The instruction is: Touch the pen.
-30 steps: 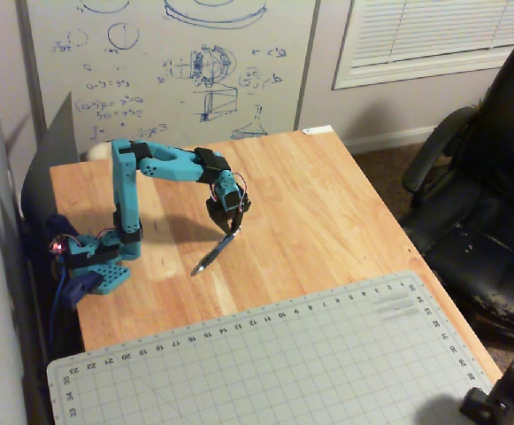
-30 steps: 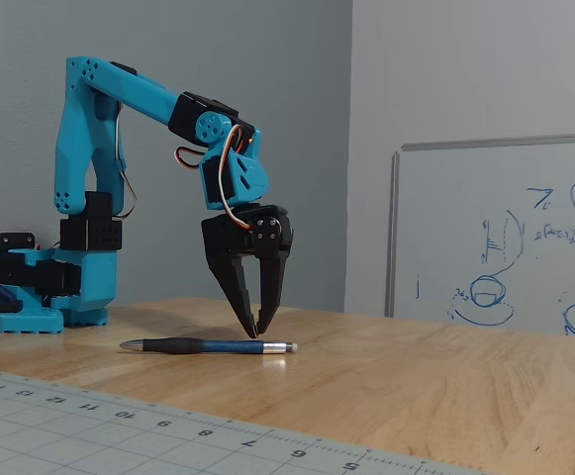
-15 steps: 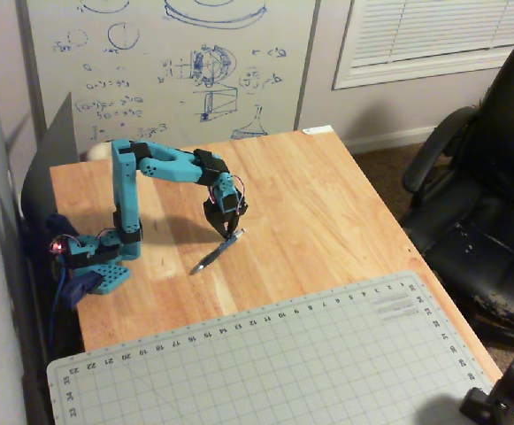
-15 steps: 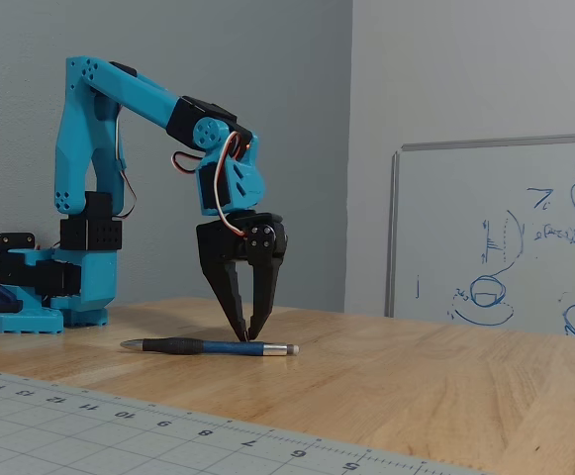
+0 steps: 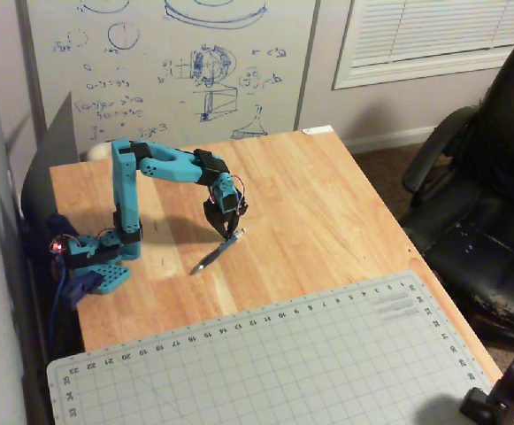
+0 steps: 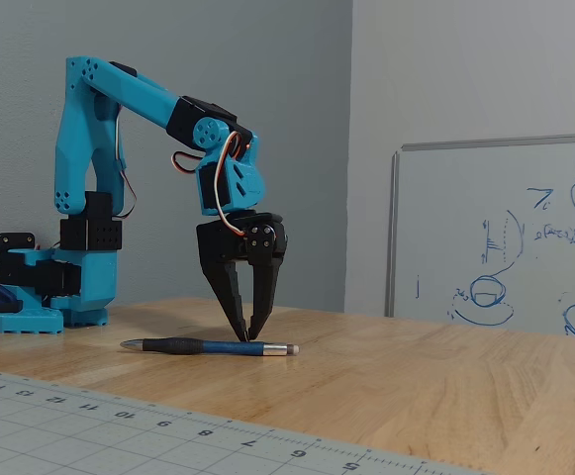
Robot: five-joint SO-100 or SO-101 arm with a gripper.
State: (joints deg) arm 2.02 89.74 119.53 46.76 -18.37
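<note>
The dark blue-grey pen (image 5: 214,254) lies flat on the wooden table (image 5: 327,204), in front of the arm's base. In a fixed view from the side it lies lengthwise (image 6: 203,346), silvery eraser end to the right. My blue arm's black gripper (image 5: 228,234) points straight down over the pen's eraser half. From the side, the gripper (image 6: 246,337) has its fingertips down at the pen's barrel, touching it or a hair above it. The jaws are drawn together to a narrow point and hold nothing.
A grey-green cutting mat (image 5: 310,363) covers the table's near part. The arm's base (image 5: 102,266) is clamped at the left edge. A whiteboard (image 5: 177,62) stands behind the table, a black office chair (image 5: 487,204) to the right.
</note>
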